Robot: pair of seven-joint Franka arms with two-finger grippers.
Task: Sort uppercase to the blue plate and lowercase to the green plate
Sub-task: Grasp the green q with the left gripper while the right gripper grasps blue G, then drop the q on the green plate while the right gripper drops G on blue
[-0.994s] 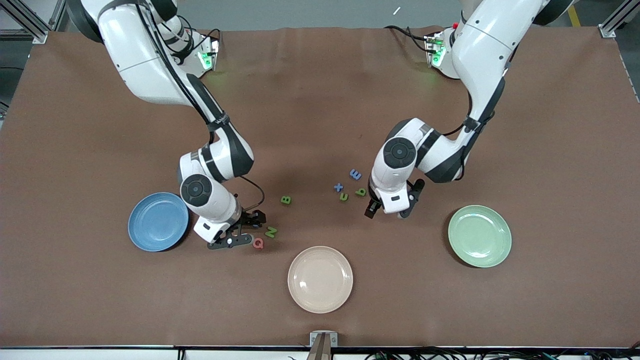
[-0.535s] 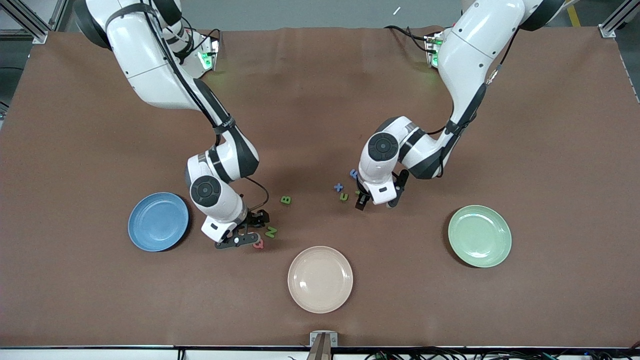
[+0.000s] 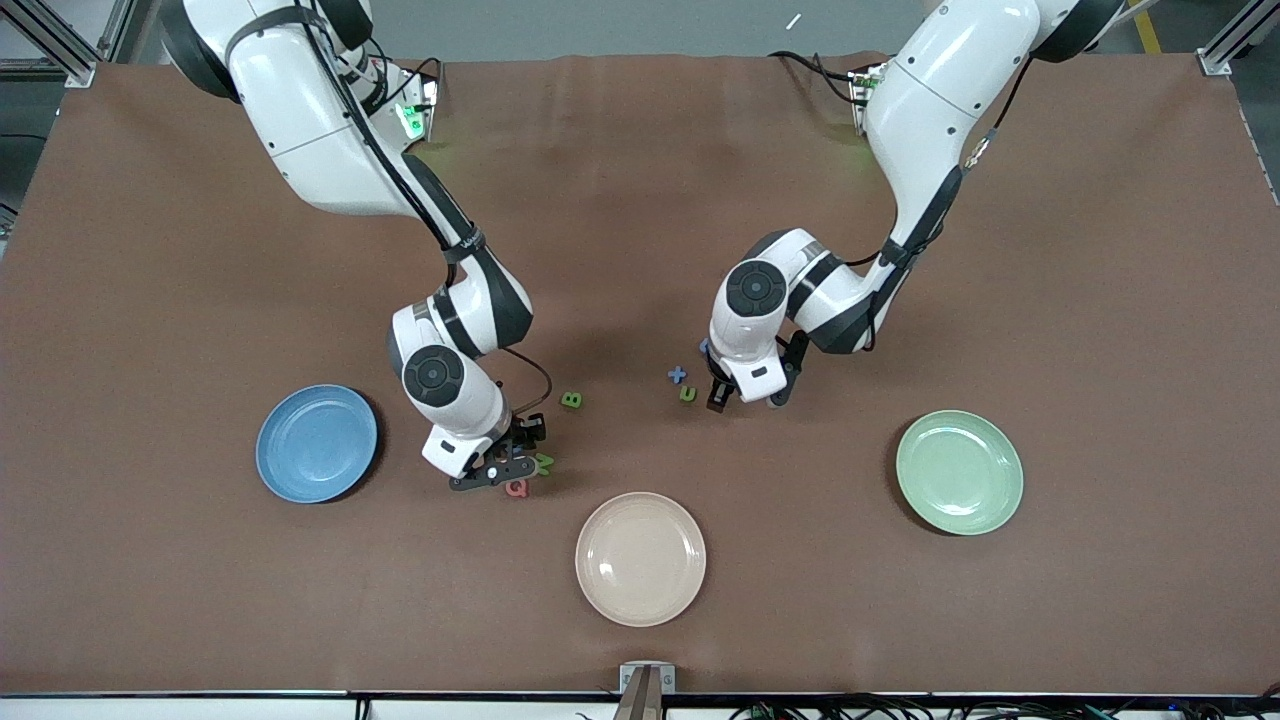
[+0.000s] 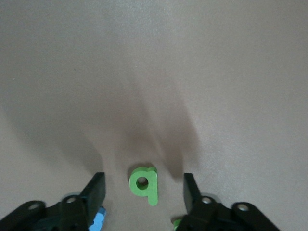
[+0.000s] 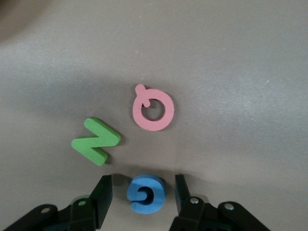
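Front view: the right gripper (image 3: 497, 466) is low over the uppercase cluster, just beside the N (image 3: 545, 463) and the Q (image 3: 517, 488). The G is hidden under it here. The B (image 3: 571, 400) sits apart, farther from the camera. The blue plate (image 3: 317, 443) is near, toward the right arm's end of the bench (image 3: 640, 180). The left gripper (image 3: 745, 395) is low next to the x (image 3: 677, 375) and the small green n/u (image 3: 688, 394). The green plate (image 3: 959, 472) is well apart, toward the left arm's end. The cream plate (image 3: 640, 558) lies between the two plates, nearest the camera, and I ignore it.

Left wrist view: the green b/p shape (image 4: 143, 179) lies flat, centred between my fingers (image 4: 96, 190). The fingers are apart with a clear gap on each side, touching nothing. Its stem runs parallel to the finger faces, so I judge closing pinches across bowl and stem. A blue letter edge (image 4: 97, 221) sits right by one finger and could get nudged.

Right wrist view: the G (image 5: 146, 193) is centred between the fingers (image 5: 103, 192). They are apart, with slim gaps and no contact. The N (image 5: 95, 140) and Q (image 5: 152, 108) lie just ahead of the tips, outside the closing line.

I judge both arms need only close, then lift.
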